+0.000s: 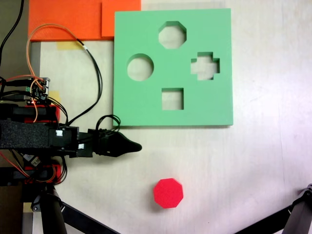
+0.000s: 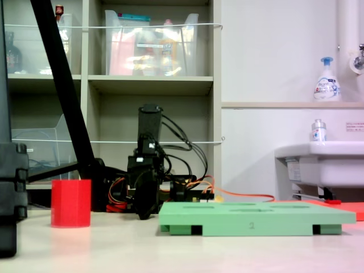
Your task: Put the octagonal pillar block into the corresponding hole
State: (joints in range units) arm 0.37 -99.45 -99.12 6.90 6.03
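— What's that red thing on the table point(image 1: 234, 165)?

— The octagonal pillar block point(image 1: 168, 193), matte foam, eight-sided on top, standing upright on the pale tabletop. It sits apart from the green board point(image 1: 146, 105), nearer the first exterior view's bottom edge.

— And the board?

— Flat, thick foam, with round, cross, square and octagonal cutouts; the octagonal hole point(image 1: 172, 34) is toward the far edge.

— The gripper point(image 1: 132, 146)?

— Black and pointed, jaws drawn together, holding nothing, just short of the board's near edge.

— The room?

— Shelves with clear bins point(image 2: 151, 44) behind, and a white sink point(image 2: 321, 162) at the second exterior view's right.
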